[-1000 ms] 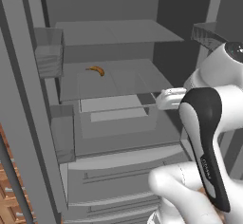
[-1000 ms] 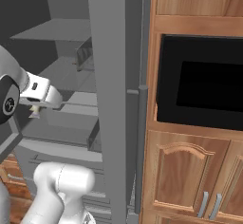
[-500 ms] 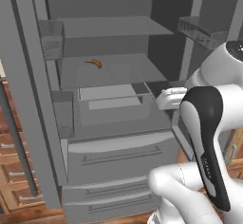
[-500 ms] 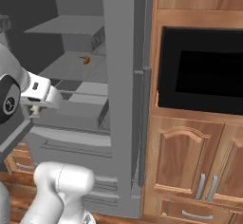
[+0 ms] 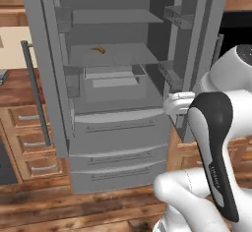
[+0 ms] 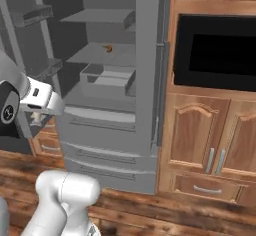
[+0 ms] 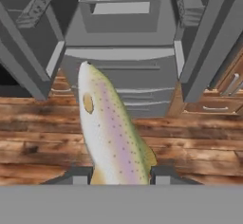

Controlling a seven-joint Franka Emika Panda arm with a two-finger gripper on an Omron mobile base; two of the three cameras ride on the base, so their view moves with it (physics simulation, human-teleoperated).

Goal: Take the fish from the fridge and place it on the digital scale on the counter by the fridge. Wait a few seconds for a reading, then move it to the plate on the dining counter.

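Observation:
In the hand view my gripper [image 7: 121,174] is shut on the fish [image 7: 107,133], a pale speckled oblong that sticks out between the finger tips. It hangs in front of the open fridge [image 7: 118,61], above the wood floor. The fridge [image 5: 118,103] stands with both doors open a little way ahead of the hand [image 5: 177,103]. Left of it runs the counter [image 5: 15,83]. A flat grey corner [image 5: 2,76] shows at the counter's left edge; I cannot tell whether it is the digital scale. The plate and the dining counter are out of view.
A curved orange-brown item [image 5: 98,49] lies on a fridge shelf. A clear drawer [image 5: 113,76] is pulled out below it. The left door [image 5: 39,69] and right door [image 6: 150,65] swing outward. A black oven [image 6: 215,52] sits in wood cabinets right of the fridge.
The base has backed away from the fridge, so the whole scene has shrunk and shifted in both base views. The gripper stays shut on the fish.

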